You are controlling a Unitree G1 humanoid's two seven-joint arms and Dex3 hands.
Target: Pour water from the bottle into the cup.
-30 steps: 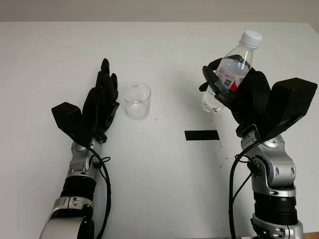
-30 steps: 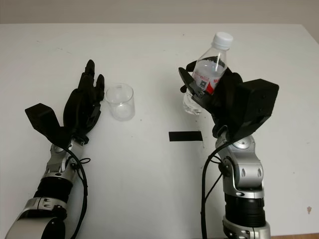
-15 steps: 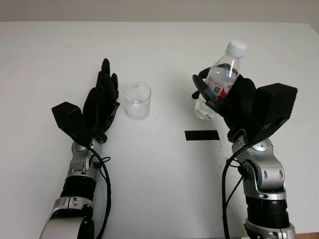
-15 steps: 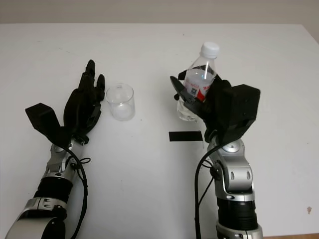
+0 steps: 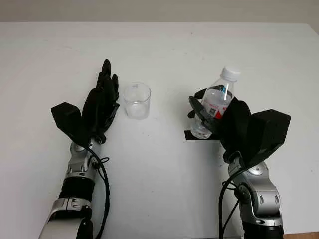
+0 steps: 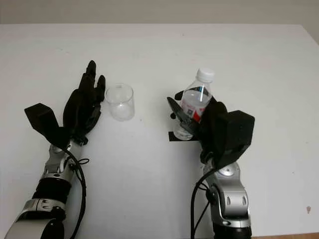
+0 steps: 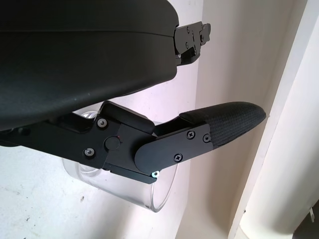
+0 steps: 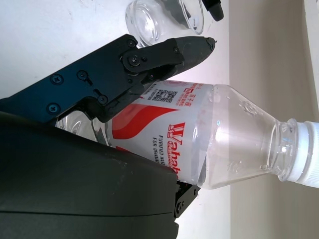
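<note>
Your right hand (image 5: 215, 112) has its fingers wrapped around the bottle (image 5: 213, 103), gripping at the red-and-white label (image 8: 164, 137); the white cap (image 5: 230, 73) is on and points up and slightly away from you, so the bottle sits a little tilted. Its base is at the black tape strip (image 5: 188, 135) on the white table (image 5: 159, 50), over the strip's middle; you cannot tell from the head views whether it touches down. The clear cup (image 5: 137, 100) stands upright, well to the left of the bottle, with bare table between them. Your left hand (image 5: 101, 102) is open, holding nothing, just beside the cup's left side; the left wrist view shows one finger (image 7: 199, 137) crossing in front of the cup's wall (image 7: 124, 191), contact not discernible.
</note>
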